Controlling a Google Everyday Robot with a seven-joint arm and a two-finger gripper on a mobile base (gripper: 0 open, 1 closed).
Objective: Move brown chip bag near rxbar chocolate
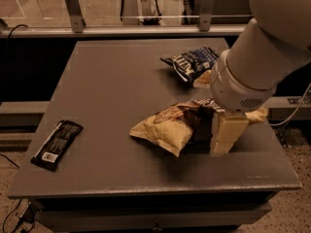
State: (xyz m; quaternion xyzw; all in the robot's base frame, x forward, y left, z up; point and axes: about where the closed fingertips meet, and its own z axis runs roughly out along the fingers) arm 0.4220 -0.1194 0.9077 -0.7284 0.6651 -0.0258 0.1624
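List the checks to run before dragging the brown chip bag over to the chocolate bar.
1. Position: ok, the gripper is over the brown chip bag, just right of its middle.
2. Hold on the bag: not yet, the gripper is still open.
3. Target: ok, the chocolate bar lies flat near the table's front left corner.
4. Path leftward: ok, only bare table between bag and bar.
5. Blue chip bag: ok, behind the route.

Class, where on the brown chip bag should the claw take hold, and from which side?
Probably its crumpled dark middle, from above: the brown chip bag lies flat on the table, and that part bunches up. The claw stands right there.
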